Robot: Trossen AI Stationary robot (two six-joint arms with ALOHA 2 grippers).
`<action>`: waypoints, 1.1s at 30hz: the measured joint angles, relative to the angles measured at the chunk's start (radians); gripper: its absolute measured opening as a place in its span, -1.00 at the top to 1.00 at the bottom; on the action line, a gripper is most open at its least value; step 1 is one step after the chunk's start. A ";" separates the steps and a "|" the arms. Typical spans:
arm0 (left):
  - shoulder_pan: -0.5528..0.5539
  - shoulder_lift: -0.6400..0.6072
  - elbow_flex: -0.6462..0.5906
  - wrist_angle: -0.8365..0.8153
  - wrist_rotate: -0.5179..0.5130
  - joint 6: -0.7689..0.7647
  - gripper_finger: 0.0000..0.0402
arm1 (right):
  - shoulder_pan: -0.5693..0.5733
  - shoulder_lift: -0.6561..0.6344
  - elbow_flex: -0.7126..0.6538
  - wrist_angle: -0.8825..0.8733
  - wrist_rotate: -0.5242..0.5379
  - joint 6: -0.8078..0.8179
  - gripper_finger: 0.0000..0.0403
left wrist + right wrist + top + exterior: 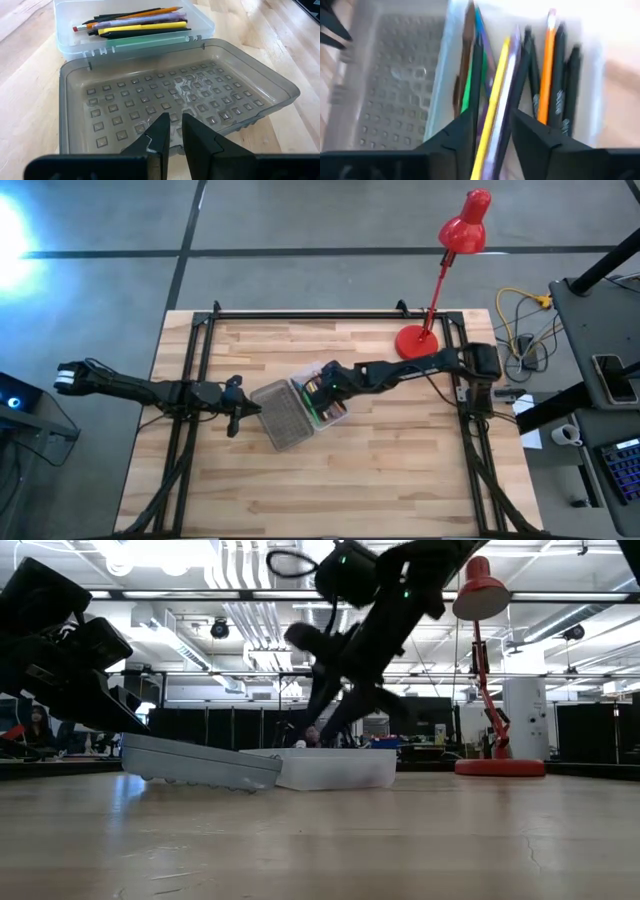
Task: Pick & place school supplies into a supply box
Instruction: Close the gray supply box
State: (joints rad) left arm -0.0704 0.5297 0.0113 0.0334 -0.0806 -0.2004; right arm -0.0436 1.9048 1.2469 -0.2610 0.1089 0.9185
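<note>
Hovering with its jaws parted over the clear tray, the right gripper (492, 135) holds nothing; pens and pencils (520, 85) lie bundled inside the supply box (300, 408) mid-table. Opposite, the left gripper (171, 134) shows narrow, empty jaws just above the open ribbed lid (175, 95). That lid looks light, stiff and slippery; its rim seems the best hold.

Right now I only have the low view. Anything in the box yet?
Observer: Yes, pens and pencils lie in the clear half.
Operator: Grey lid?
Observer: The lid is folded open with nothing in it, and the left claw is at its far edge, away from the hinge.
Operator: Right claw?
Observer: The right claw is open, directly over the pens.
</note>
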 joint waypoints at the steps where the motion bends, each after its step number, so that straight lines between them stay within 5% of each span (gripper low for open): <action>1: 0.000 0.000 0.000 0.000 0.000 0.000 0.83 | 0.001 -0.015 0.001 -0.006 0.020 -0.012 0.34; 11: 0.000 0.001 0.000 0.000 0.000 0.000 0.83 | 0.003 -0.229 -0.007 -0.186 0.104 -0.216 0.17; 18: 0.000 0.001 0.000 0.000 -0.001 0.011 0.83 | 0.033 -0.310 -0.028 -0.322 0.106 -0.161 0.25; 24: 0.000 0.002 0.000 0.002 -0.029 0.398 0.83 | 0.088 -0.318 -0.040 -0.335 0.129 -0.067 0.33; 31: 0.000 0.002 0.000 0.021 -0.028 0.342 0.83 | 0.126 -0.290 -0.043 -0.334 0.153 0.045 0.40; 33: -0.003 0.002 0.000 0.066 -0.008 0.169 0.83 | 0.132 -0.288 -0.045 -0.334 0.154 0.079 0.41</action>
State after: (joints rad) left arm -0.0731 0.5320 0.0116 0.0997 -0.0885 -0.0313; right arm 0.0885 1.6170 1.2015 -0.5948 0.2631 0.9978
